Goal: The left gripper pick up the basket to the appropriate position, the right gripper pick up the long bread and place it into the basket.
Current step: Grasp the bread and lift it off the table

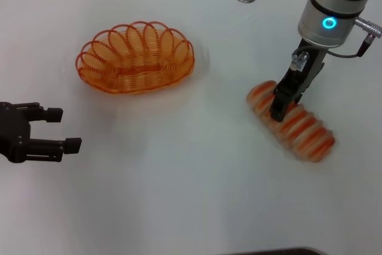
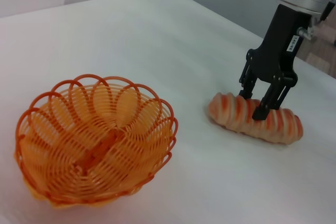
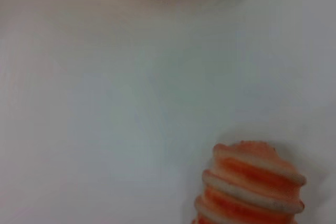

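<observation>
The white table [image 1: 179,195] carries the basket [image 1: 136,58], holding nothing, well off to the right gripper's [image 1: 279,110] left. The long bread [image 1: 292,125] lies under that gripper, fingers spread astride it; contact is unclear. The left gripper [image 1: 67,128], arm cut off, hovers spread, nearer than the basket.

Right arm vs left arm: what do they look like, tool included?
The right tool is a black two-fingered claw on a black link with a small white label, under a silver-white cylindrical wrist with black bands, a glowing blue ring and a side cable. The left tool is all black, blocky, two-fingered.
</observation>
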Robot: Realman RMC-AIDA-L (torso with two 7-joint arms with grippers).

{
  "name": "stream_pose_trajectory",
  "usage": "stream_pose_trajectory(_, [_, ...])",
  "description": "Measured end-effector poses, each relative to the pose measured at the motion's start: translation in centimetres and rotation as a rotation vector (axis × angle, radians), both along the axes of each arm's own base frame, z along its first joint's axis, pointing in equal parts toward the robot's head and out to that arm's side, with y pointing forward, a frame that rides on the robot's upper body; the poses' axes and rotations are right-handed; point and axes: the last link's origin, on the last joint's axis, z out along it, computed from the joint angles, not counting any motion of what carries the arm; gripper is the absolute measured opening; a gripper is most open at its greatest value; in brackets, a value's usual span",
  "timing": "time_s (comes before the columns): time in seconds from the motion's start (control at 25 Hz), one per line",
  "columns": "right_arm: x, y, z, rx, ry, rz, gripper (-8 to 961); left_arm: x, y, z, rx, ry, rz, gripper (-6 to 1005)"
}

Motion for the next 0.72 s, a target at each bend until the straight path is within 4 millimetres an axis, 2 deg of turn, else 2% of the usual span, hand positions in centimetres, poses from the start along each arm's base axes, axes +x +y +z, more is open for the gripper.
stream_pose_trajectory(0.28, [0.17, -0.02, 0.06, -0.005, 0.002, 0.005, 505, 0.04, 0.14, 0.05, 0.003, 0.004, -0.003, 872])
stream_pose_trajectory(0.72, [0.06, -0.02, 0.06, -0.017, 0.004, 0.017, 427, -0.01, 0.13, 0.00, -0.004, 0.012, -0.002, 872])
